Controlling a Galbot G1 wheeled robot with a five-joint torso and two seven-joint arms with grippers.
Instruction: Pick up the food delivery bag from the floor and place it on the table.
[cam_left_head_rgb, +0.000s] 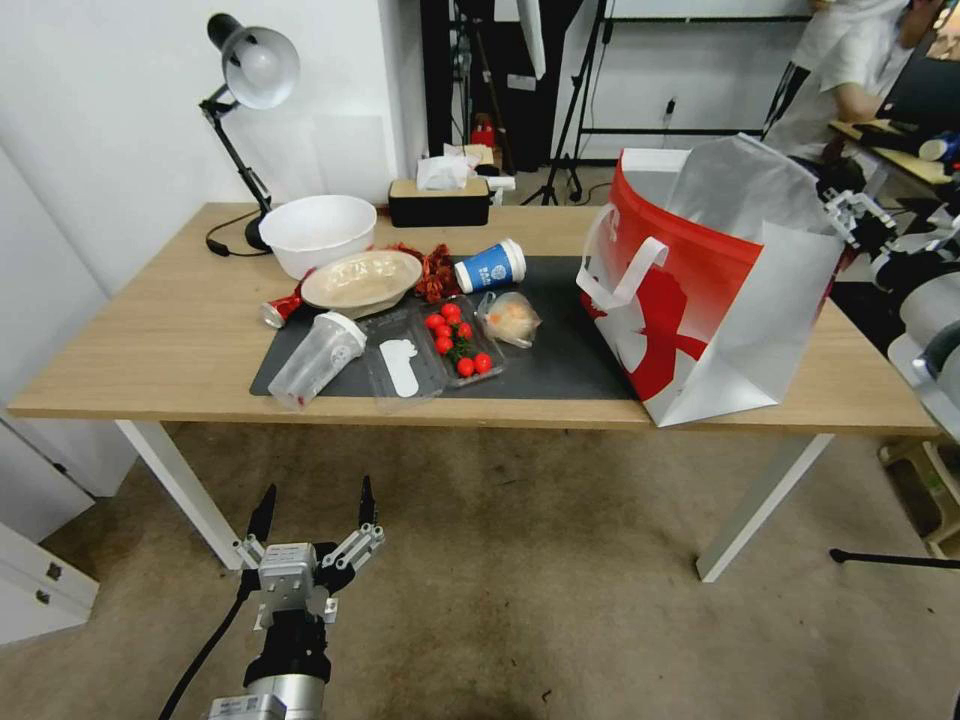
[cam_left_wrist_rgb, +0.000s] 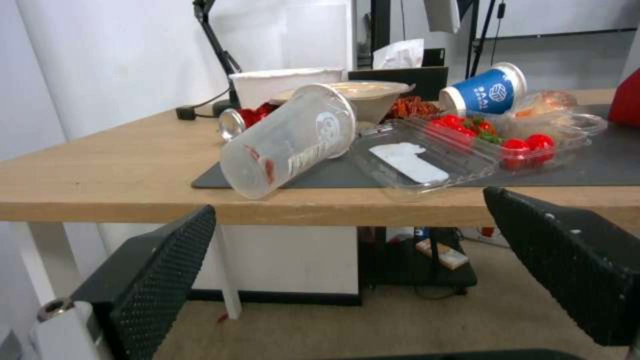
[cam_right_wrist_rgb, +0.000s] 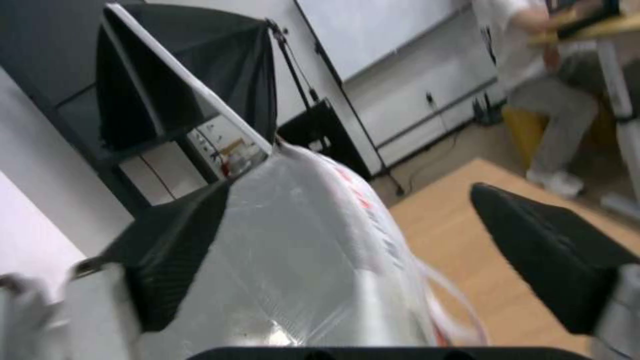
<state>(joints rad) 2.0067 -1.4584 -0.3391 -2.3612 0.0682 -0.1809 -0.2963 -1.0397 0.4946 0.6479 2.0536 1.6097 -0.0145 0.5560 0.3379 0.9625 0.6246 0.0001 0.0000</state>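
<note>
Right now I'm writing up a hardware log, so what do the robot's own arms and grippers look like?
The left gripper has two slim black tapered fingers with dimpled pads, on a silver-grey metal block above a black and silver wrist, with a black cable alongside. The right gripper is the same silver metal with black textured fingers, on a white and dark grey arm.

Even, bright indoor light; soft shadows (right wrist view blurred), head view's edges bowed.

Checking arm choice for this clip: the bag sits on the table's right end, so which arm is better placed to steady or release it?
Right. The right gripper is open at the food delivery bag rim, while the left gripper hangs low over the floor.
</note>
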